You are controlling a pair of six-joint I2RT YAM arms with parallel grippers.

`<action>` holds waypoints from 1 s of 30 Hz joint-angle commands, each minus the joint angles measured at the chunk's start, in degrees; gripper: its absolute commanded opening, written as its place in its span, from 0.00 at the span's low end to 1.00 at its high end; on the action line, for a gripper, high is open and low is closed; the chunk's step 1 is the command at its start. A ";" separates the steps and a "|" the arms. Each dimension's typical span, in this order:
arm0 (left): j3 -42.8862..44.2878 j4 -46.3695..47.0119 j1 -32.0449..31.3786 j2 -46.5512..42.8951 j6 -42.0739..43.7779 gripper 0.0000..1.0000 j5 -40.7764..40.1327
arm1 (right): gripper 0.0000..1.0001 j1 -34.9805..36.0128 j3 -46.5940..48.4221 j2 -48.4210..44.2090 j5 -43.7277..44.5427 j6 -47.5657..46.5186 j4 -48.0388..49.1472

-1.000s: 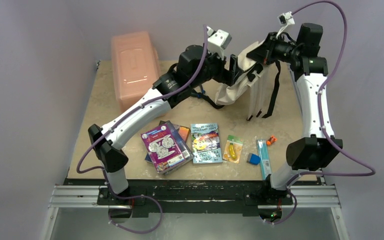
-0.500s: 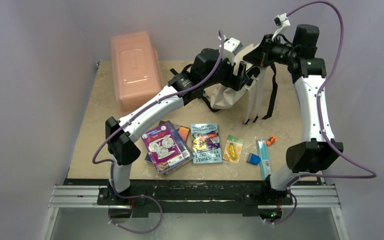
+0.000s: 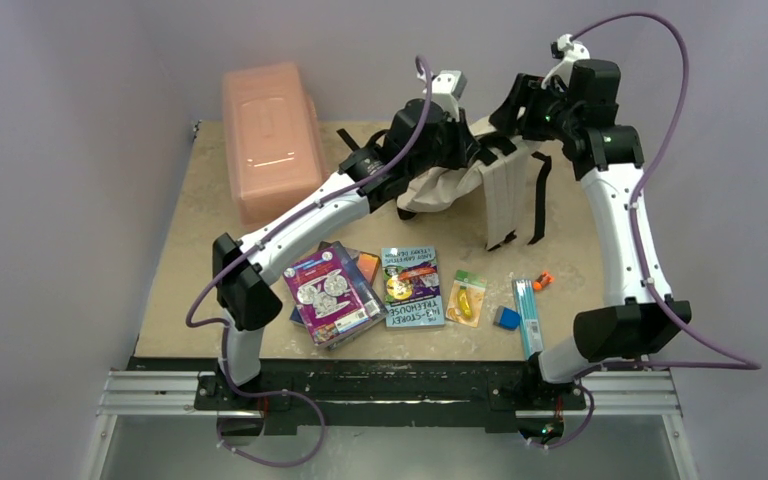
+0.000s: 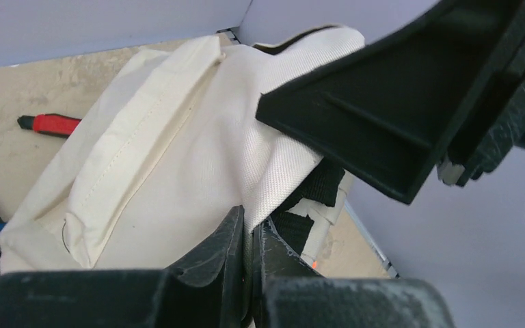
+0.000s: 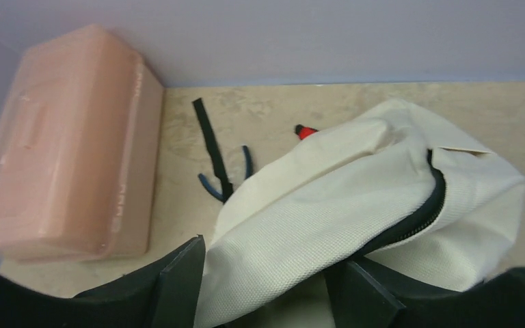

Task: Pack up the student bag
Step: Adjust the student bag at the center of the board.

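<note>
The student bag (image 3: 442, 186), cream fabric with a black zipper (image 5: 418, 217) and black straps, hangs partly lifted at the back of the table. Cream strap panels (image 3: 505, 200) dangle from it. My left gripper (image 3: 472, 150) is shut on a fold of the bag's fabric (image 4: 178, 150); the pinch shows in the left wrist view, left gripper (image 4: 249, 222). My right gripper (image 3: 516, 112) is just to the right of it and stands open. In the right wrist view the bag (image 5: 328, 205) lies loosely between the spread fingers of the right gripper (image 5: 270, 256).
A rigid pink box (image 3: 270, 130) stands at the back left. Near the front lie two books (image 3: 330, 290) (image 3: 412, 285), a small packet (image 3: 467, 297), a blue block (image 3: 506, 317), a pencil pack (image 3: 527, 315) and an orange item (image 3: 543, 281). A red-tipped piece (image 4: 51, 123) lies behind the bag.
My left gripper moved right and closed on the bag's fabric. My right gripper opened and let go. The bag sagged lower toward the table.
</note>
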 commanded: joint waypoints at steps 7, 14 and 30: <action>5.29 6.33 0.73 -3.52 -20.62 0.00 -13.75 | 0.85 1.39 -10.47 -17.70 20.34 2.14 3.31; 5.75 9.00 0.99 -3.20 -23.34 0.00 -14.97 | 0.91 2.22 -29.82 -31.66 2.31 4.64 12.69; 6.56 8.59 1.00 -2.42 -27.98 0.00 -11.67 | 0.92 17.29 -47.21 -30.24 19.04 0.46 32.82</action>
